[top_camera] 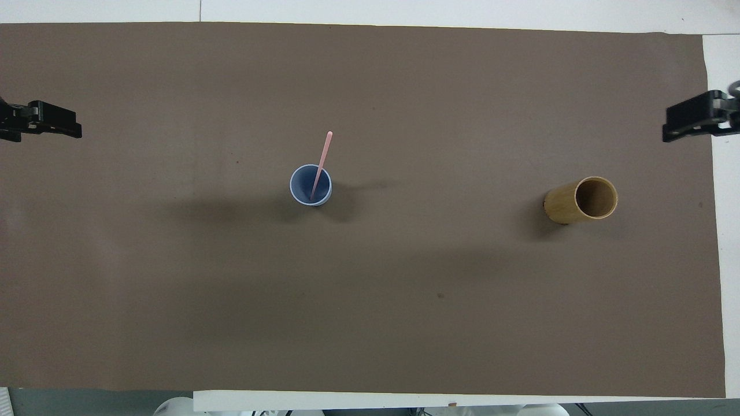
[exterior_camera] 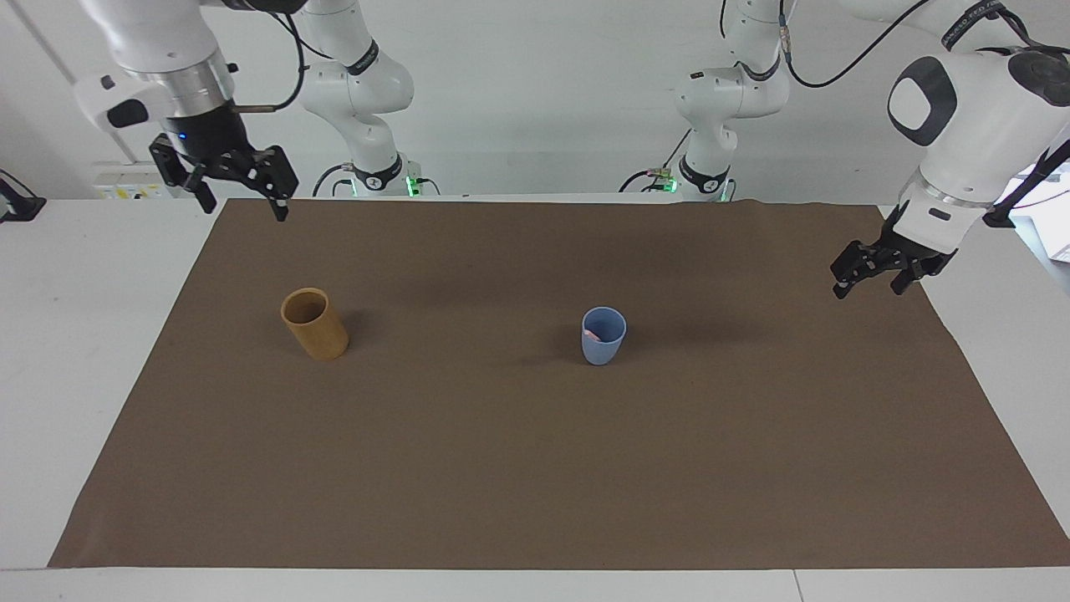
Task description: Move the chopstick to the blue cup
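Observation:
The blue cup (exterior_camera: 603,336) (top_camera: 311,185) stands upright near the middle of the brown mat. One pale pink chopstick (top_camera: 321,164) stands in it, lower end inside and upper end leaning out over the rim, away from the robots. In the facing view only a pink speck (exterior_camera: 591,334) shows at the rim. My right gripper (exterior_camera: 241,205) (top_camera: 682,124) hangs open and empty over the mat's corner at the right arm's end. My left gripper (exterior_camera: 868,288) (top_camera: 58,124) waits open and empty over the mat's edge at the left arm's end.
A taller tan-brown cylindrical holder (exterior_camera: 314,323) (top_camera: 580,200) stands toward the right arm's end of the table, level with the blue cup; nothing shows inside it. The brown mat (exterior_camera: 535,468) covers most of the white table.

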`<action>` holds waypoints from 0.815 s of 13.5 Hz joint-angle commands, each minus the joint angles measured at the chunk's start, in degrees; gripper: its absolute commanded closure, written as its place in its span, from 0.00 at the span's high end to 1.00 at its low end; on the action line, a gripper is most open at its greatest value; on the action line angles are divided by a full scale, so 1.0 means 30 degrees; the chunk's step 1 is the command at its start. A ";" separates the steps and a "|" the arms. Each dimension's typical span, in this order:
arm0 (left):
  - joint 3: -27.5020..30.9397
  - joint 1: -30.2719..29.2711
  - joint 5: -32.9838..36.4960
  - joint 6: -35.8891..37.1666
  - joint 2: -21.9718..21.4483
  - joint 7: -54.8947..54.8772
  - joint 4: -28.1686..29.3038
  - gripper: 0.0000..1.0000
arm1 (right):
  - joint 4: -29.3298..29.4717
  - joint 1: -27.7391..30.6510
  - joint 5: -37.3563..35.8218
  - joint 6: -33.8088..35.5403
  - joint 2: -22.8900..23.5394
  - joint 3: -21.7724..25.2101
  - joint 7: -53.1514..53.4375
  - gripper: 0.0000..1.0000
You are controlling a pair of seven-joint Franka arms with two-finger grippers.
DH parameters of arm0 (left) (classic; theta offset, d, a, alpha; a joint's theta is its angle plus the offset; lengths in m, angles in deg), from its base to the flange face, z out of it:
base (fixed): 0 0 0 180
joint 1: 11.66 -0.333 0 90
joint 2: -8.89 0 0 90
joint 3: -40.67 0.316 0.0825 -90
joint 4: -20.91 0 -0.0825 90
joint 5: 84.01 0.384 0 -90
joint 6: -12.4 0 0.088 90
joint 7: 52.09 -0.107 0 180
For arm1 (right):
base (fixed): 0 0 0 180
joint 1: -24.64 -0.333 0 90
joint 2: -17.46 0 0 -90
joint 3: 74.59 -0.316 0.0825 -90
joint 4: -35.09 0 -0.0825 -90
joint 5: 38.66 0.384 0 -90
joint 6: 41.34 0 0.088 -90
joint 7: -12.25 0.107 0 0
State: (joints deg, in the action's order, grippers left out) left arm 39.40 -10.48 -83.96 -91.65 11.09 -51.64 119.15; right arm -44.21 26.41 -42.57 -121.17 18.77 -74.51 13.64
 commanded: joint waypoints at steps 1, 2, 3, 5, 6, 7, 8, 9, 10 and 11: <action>0.0042 0.0076 0.0307 0.0376 0.0114 -0.0003 -0.0314 0.99 | -0.0924 0.0928 0.0246 0.0447 -0.0578 -0.0263 -0.1224 0.99; 0.0042 0.0076 0.0336 0.0376 0.0114 -0.0003 -0.0314 0.99 | -0.1770 0.1250 0.0217 0.0534 -0.1016 -0.0350 -0.1806 0.99; 0.0042 0.0076 0.0307 0.0376 0.0114 -0.0003 -0.0314 0.99 | -0.1576 0.1311 0.0014 0.0535 -0.0991 -0.0409 -0.2276 0.99; 0.0042 0.0076 0.0336 0.0376 0.0114 -0.0003 -0.0314 0.99 | -0.2243 0.1108 -0.0105 0.0506 -0.1455 -0.0322 -0.2252 0.99; 0.0042 0.0076 0.0336 0.0376 0.0114 -0.0003 -0.0314 0.99 | -0.2828 0.0788 -0.0134 0.0390 -0.1953 -0.0176 -0.2251 0.99; 0.0042 0.0076 0.0336 0.0347 0.0114 -0.0003 -0.0314 0.99 | -0.3007 0.0610 -0.0077 0.0331 -0.1987 0.0202 -0.2251 0.99; 0.0042 0.0076 0.0336 0.0347 0.0114 -0.0003 -0.0314 0.99 | -0.3067 0.0464 0.0127 0.0156 -0.1987 0.0438 -0.2222 0.99; 0.0042 0.0076 0.0307 0.0376 0.0114 -0.0003 -0.0314 0.99 | -0.3068 0.0404 0.0187 0.0038 -0.1958 0.0498 -0.2222 0.99; 0.0042 0.0076 0.0307 0.0376 0.0114 0.0026 -0.0314 0.99 | -0.3068 0.0403 0.0216 -0.0050 -0.1842 0.0586 -0.2251 0.99; 0.0042 0.0076 0.0336 0.0376 0.0114 -0.0003 -0.0314 0.99 | -0.3068 0.0403 0.0217 -0.0051 -0.1841 0.0674 -0.2309 0.99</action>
State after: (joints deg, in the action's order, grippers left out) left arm 39.40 -10.48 -83.96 -91.65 11.10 -51.64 119.15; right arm -51.34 27.93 -42.58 -119.86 14.30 -73.46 7.99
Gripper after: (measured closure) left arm 0.004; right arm 0.004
